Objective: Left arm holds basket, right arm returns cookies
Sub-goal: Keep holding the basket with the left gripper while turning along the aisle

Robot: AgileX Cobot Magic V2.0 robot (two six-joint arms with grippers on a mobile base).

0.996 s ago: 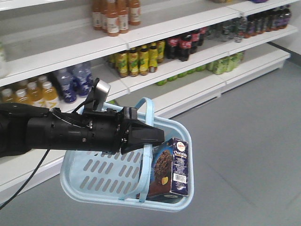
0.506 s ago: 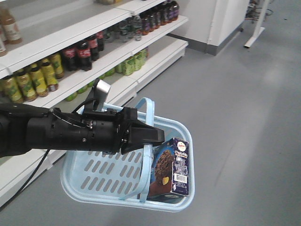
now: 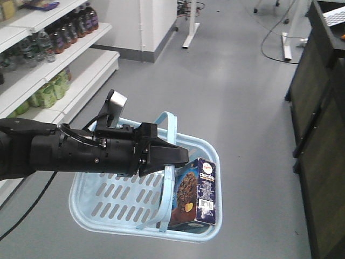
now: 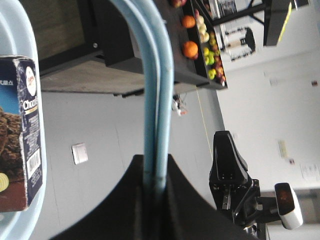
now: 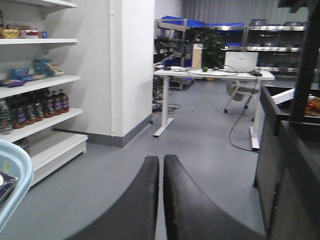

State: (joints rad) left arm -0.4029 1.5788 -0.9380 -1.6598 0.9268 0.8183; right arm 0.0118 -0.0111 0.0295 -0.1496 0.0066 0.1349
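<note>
One light blue basket (image 3: 108, 213) hangs in the air above the grey floor (image 3: 242, 108). One cookie box (image 3: 198, 191) stands upright inside it, at the right end of the basket.

The front view shows only one arm. The left arm (image 3: 75, 154) reaches in from the left, and the jaws of the left gripper (image 3: 180, 155) are pinching the basket handle (image 3: 168, 121) near its top.

The left wrist view adds what the front view hides. The handle is two flat blue strips lying side by side between the jaws. Far behind it there are fruits (image 4: 190, 49) on a dark shelf.

The right wrist view shows the right gripper (image 5: 161, 167). Its jaws are pressed almost together with nothing between them, and it is apart from the basket, whose rim shows at the left edge of that view.

Shelves with bottles (image 3: 54, 38) stand at the left.
</note>
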